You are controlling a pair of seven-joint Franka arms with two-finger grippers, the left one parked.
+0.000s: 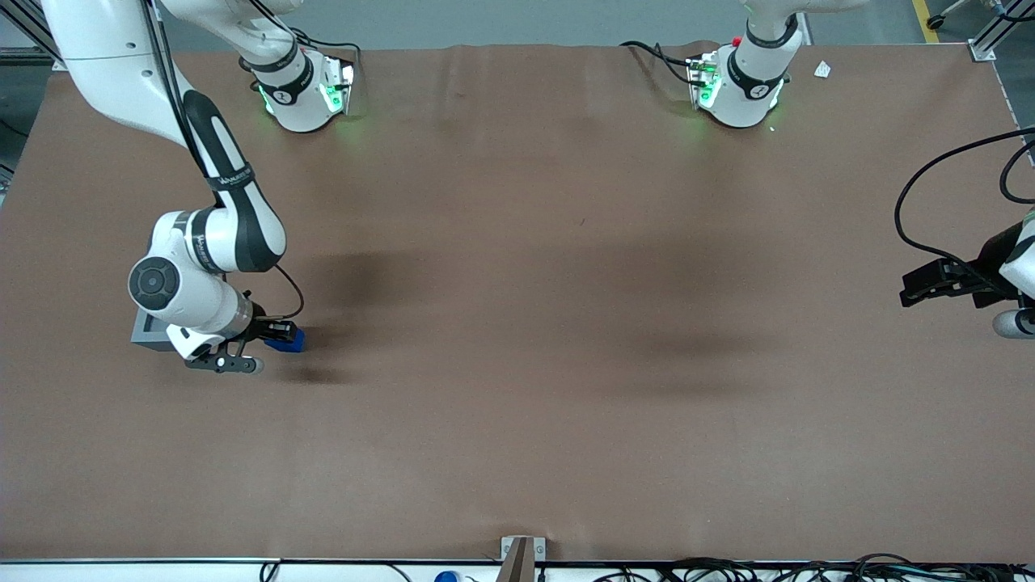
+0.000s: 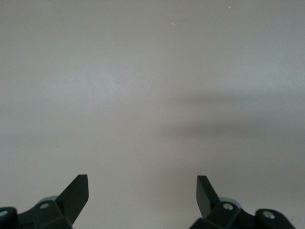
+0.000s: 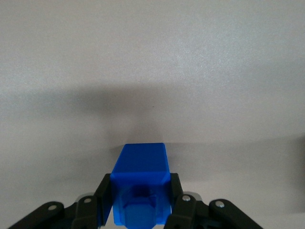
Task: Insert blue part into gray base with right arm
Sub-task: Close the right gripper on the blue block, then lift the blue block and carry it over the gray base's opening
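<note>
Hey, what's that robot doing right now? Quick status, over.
Gripper shut on the blue part, low over the table. Gray base beside it, mostly hidden under the right arm. Nothing seen in the way.

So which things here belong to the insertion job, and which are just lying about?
Job:
- blue part, clamped in the right arm's claw
- gray base, beside that claw, partly hidden by the right arm

Lying about:
- small white scrap toward the parked arm's end of the table
</note>
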